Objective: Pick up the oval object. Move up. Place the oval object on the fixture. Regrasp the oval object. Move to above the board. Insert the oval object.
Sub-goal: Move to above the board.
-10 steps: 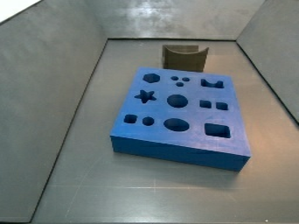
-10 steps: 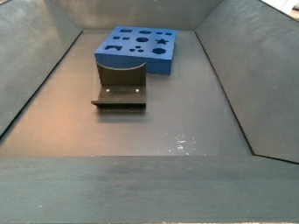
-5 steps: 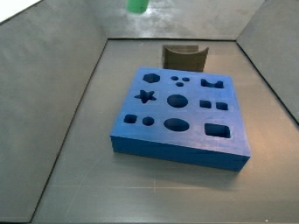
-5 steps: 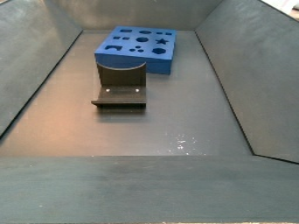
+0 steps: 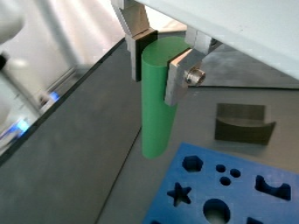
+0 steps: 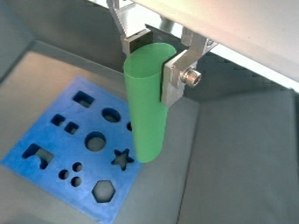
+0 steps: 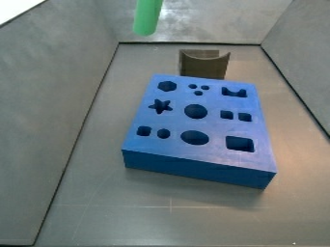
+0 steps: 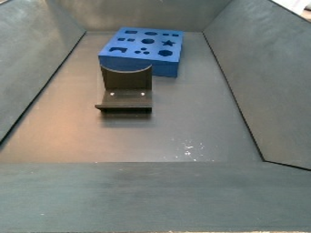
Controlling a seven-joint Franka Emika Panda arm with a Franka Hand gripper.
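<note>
Both wrist views show the gripper (image 5: 159, 54) clamped on the upper part of the oval object (image 5: 156, 101), silver fingers (image 5: 177, 77) pressing either flank, rod hanging roughly vertical below them. It's airborne, touching nothing. In a side view only the rod's lower end (image 7: 147, 16) shows at the frame's upper edge, high over the floor and off to the side of the fixture (image 7: 203, 63); gripper itself is out of shot there. The board (image 7: 200, 124) lies flat, all holes empty, fixture just behind it with nothing in its notch. I judge this as the carry with the rod held, whether heading to the fixture or already toward the board I can't tell. If the fixture: I'd need to bring the rod over the notch, lower, then let go.
</note>
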